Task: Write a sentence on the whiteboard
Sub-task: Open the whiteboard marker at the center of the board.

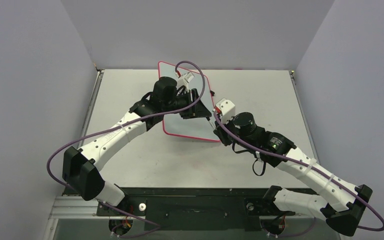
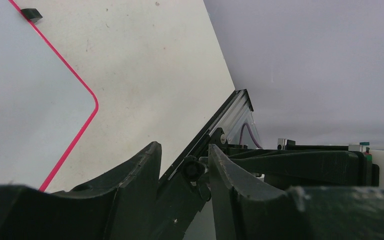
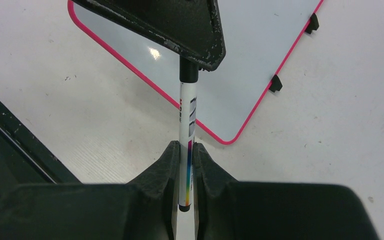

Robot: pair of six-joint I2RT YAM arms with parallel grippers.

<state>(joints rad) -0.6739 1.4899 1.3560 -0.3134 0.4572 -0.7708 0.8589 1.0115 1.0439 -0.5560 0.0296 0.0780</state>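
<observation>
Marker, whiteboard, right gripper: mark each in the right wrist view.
marker (image 3: 187,120), right wrist view, white barrel.
whiteboard (image 3: 260,45), right wrist view, bare writing surface.
right gripper (image 3: 187,150), right wrist view, between its fingertips.

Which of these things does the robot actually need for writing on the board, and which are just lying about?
Needed:
whiteboard
marker, gripped in the right pincer
left pincer, jaws apart, at the marker's top end

Just there:
purple cables
table
black clips on the board's edge

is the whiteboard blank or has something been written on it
Blank where it shows: the whiteboard bears no marks in either wrist view. The left arm covers part of it from above.
</observation>
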